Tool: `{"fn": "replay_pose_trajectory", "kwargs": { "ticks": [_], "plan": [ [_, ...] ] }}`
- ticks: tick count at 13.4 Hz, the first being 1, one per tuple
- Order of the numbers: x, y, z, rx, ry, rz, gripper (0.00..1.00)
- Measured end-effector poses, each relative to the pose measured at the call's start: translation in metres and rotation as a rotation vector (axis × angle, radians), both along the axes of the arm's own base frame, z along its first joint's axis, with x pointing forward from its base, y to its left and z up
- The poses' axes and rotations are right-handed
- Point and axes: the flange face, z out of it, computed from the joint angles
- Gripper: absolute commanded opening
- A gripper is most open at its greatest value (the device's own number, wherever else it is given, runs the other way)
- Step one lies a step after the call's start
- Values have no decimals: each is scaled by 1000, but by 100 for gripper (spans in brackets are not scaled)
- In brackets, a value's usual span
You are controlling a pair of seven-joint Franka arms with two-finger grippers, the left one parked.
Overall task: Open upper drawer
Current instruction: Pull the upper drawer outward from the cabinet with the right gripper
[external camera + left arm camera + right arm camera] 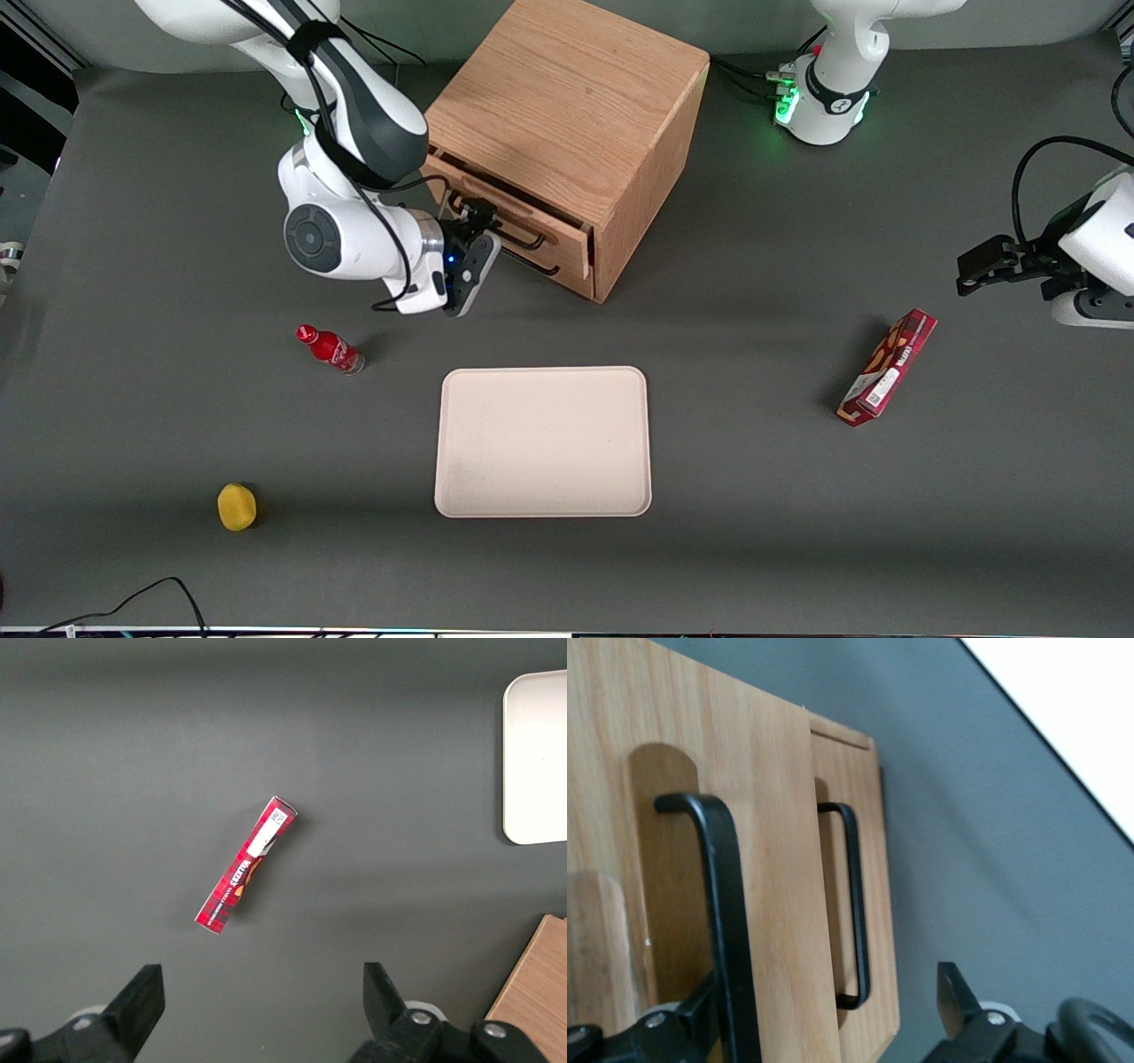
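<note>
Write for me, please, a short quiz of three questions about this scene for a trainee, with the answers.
1. True or false: the red bottle lies on the tray.
2. Where is the gripper?
A. at the handle of the upper drawer
B. over the yellow object
C. at the bottom drawer's handle
3. Fill in: the red box lies toward the ___ arm's end of the table.

Key:
1. False. The red bottle lies on the table beside the tray, apart from it.
2. A. The gripper is open with the handle between its fingers.
3. parked
</note>
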Motion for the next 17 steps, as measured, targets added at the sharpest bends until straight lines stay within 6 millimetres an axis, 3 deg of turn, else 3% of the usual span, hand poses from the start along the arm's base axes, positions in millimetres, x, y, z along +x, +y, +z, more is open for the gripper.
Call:
{"fn": "replay_pose_trajectory", "kwargs": {
  "ticks": [4, 9, 12, 17],
  "plan": [
    [30, -13, -6, -9, -23, -9, 100],
    [73, -38, 3, -19, -47, -1, 100],
    [92, -60, 3, -8, -76, 18, 100],
    [120, -76, 1, -37, -135, 48, 100]
  ]
}}
